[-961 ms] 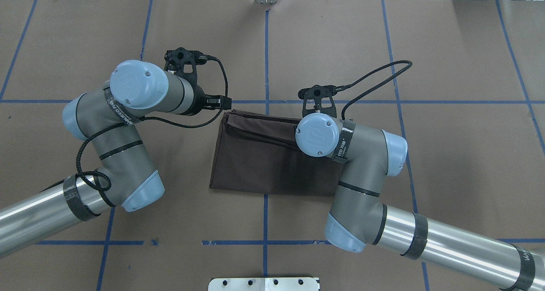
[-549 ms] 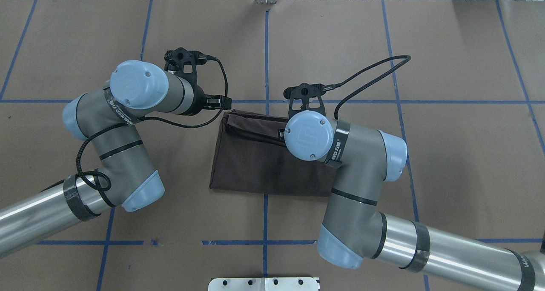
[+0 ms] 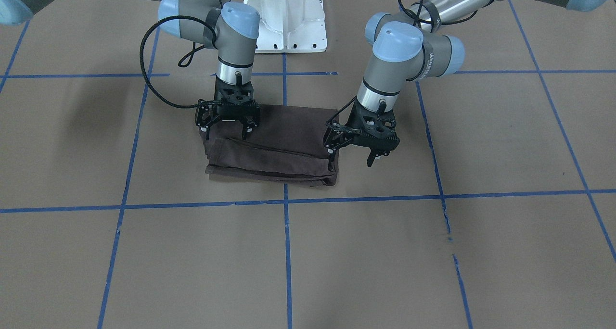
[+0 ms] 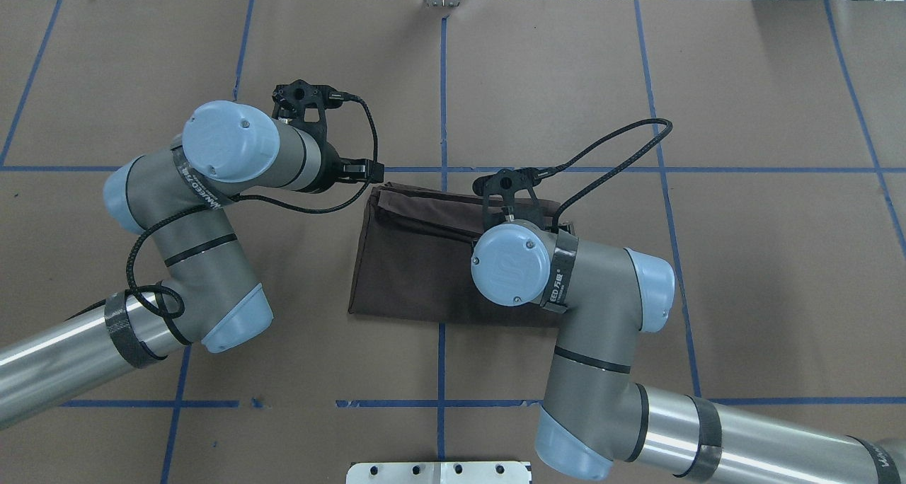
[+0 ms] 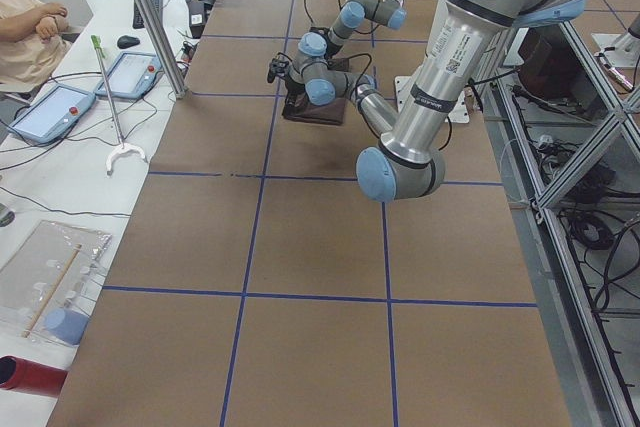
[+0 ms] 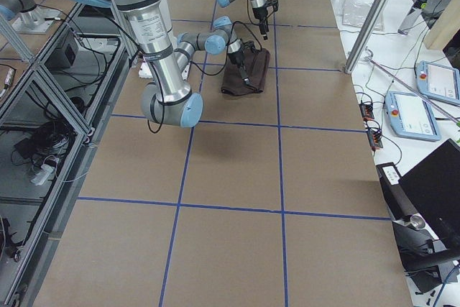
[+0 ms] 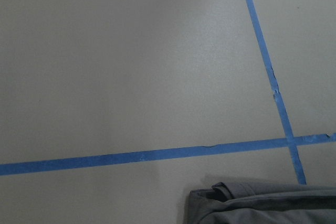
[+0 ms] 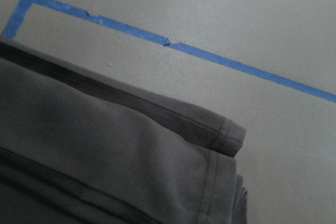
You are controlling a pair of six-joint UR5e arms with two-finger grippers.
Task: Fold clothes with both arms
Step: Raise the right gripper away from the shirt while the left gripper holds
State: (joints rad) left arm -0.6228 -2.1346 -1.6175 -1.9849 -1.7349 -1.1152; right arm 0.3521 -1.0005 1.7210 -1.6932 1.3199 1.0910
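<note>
The clothes are one dark brown T-shirt (image 3: 276, 144) lying folded into a flat rectangle on the brown table, near a crossing of blue tape lines; it also shows in the overhead view (image 4: 417, 264). My left gripper (image 3: 351, 162) is open at the shirt's left end, one fingertip (image 3: 331, 164) by the folded corner and the other over bare table. My right gripper (image 3: 226, 135) hangs open just over the shirt's right end, with nothing between its fingers. In the overhead view the wrists partly hide both grippers. The right wrist view shows a hemmed corner of the shirt (image 8: 131, 156).
Blue tape lines (image 3: 365, 196) divide the table into squares. The white pedestal base (image 3: 288, 21) stands at the robot's side, and a metal plate (image 4: 439, 472) sits at that edge. Beyond the far edge stand pendants and cables (image 5: 60, 107), beside a seated person (image 5: 30, 22).
My right arm has shifted left and then back toward the robot, so its wrist now hangs over the shirt's right part. The left arm and the shirt have stayed still.
</note>
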